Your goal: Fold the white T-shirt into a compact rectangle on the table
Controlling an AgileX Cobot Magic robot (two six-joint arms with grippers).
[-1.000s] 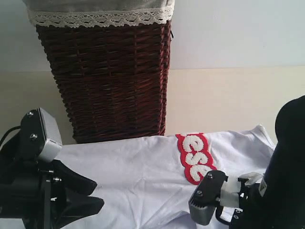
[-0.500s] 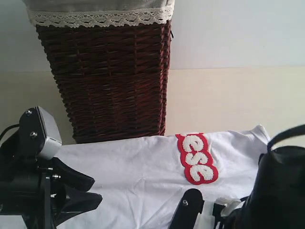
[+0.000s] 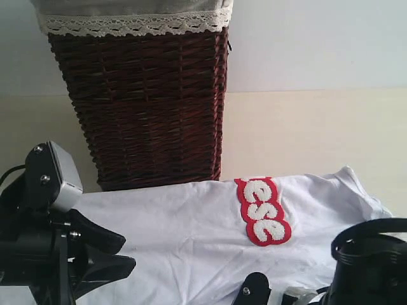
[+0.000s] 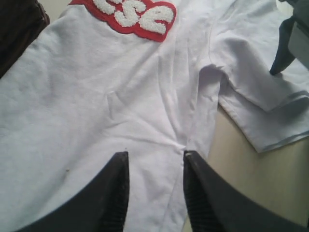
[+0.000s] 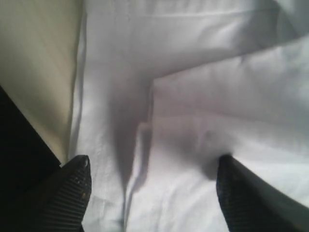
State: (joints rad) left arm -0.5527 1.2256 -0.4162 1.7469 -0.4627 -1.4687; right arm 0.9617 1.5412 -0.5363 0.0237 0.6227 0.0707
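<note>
The thin white cotton T-shirt (image 3: 184,222) I am working on lies spread, lightly wrinkled, on the broad cream tabletop (image 3: 305,133). Its red-outlined fuzzy white lettering (image 3: 262,211) faces up, and one short sleeve (image 4: 260,92) lies flat alongside.

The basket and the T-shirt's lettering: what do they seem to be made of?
The basket looks like woven wicker, dark red-brown with slight sheen: interlaced strands show. The lettering looks like fuzzy white chenille or terry, nubby, edged in matte red, perhaps felt.
</note>
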